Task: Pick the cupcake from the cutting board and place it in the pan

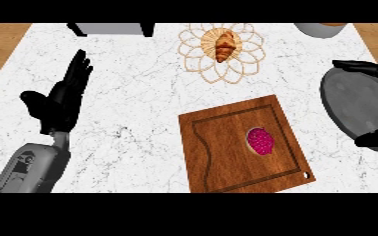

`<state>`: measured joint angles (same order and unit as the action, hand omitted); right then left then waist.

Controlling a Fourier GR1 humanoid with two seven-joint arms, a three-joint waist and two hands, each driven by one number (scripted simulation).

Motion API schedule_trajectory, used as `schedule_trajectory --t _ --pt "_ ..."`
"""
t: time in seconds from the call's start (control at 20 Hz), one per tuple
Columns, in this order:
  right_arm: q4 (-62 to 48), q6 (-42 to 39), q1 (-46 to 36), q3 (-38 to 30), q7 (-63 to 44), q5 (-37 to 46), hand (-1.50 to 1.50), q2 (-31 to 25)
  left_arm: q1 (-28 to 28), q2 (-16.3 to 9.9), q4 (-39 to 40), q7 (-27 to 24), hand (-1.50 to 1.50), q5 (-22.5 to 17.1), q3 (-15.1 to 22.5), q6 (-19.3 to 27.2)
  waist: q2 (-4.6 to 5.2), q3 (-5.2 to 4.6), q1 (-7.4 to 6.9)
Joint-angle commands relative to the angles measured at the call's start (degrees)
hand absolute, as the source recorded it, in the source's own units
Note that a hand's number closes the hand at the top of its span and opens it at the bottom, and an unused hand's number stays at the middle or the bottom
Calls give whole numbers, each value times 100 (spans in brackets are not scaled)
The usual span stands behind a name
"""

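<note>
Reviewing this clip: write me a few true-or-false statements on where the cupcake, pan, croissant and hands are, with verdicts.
1. The cupcake sits on the cutting board. True.
2. The pan already holds the cupcake. False: the pan shows nothing in it.
3. A croissant lies on the woven trivet. True.
4. The left robot hand is curled round the cupcake. False: it is open, fingers up, at the view's left, apart from the board.
5. The right robot hand is over the board. False: only something dark shows at the pan's lower edge.

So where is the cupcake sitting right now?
In the head view the cupcake sits on the right half of the cutting board, lower right of centre, with the pan further right.
</note>
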<state>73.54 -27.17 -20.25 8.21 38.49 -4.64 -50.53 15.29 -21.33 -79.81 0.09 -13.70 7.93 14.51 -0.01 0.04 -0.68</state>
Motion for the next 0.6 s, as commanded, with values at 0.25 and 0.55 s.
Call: schedule_trajectory --t 0.25,0.55 --pt "717 -1066 -1202 -18 -1342 88 -150 -635 -157 -97 -468 384 0 80 -129 -22 -14 -8 -7" --pt "1238 -915 -1647 76 -2027 528 -150 79 -167 168 -200 211 0 260 -164 -115 -3 -8 40"
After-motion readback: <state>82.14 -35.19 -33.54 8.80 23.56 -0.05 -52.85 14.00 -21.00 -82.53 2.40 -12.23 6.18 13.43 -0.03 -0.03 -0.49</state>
